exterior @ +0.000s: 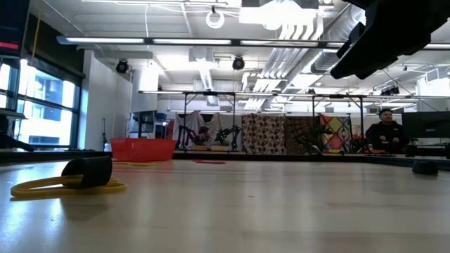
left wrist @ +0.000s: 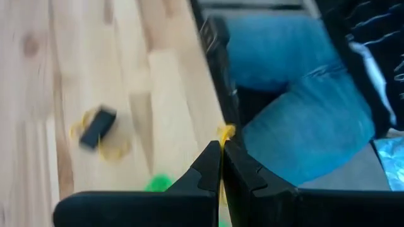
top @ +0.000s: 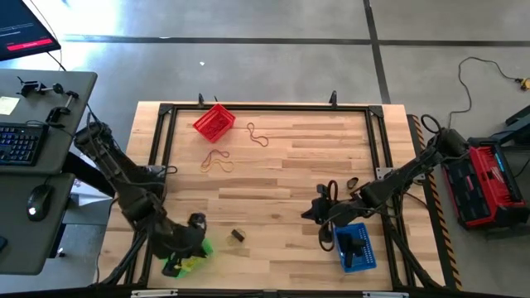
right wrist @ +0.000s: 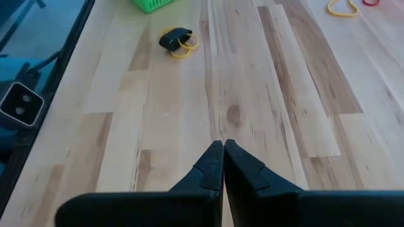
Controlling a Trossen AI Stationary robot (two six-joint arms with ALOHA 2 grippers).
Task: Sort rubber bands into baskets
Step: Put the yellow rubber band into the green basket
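Note:
My left gripper (top: 197, 238) hovers over the green basket (top: 189, 260) at the table's near left corner, shut on a yellow rubber band (left wrist: 225, 133). The basket also shows in the left wrist view (left wrist: 158, 183). My right gripper (top: 311, 212) is shut and empty above bare wood (right wrist: 222, 142), left of the blue basket (top: 357, 247). The red basket (top: 214, 122) stands at the far left. A black band lies on a yellow band (top: 238, 236) on the table between the arms. It also shows in the low view (exterior: 86, 173) and the right wrist view (right wrist: 177, 40). My left gripper pinches the yellow rubber band between its two shut fingers. A small bit of the loop (left wrist: 226, 131) sticks out past the fingertips, and a thin strand runs down the seam between them. The band is lifted clear of the table, above the green basket.
Loose tan and reddish bands (top: 217, 162) lie near the red basket (top: 258, 135). Black bands (top: 331, 189) lie by the right arm. A black frame (top: 161, 149) rims the table. A person in jeans (left wrist: 303, 120) sits past the near edge, and another person (exterior: 385, 131) sits in the room behind.

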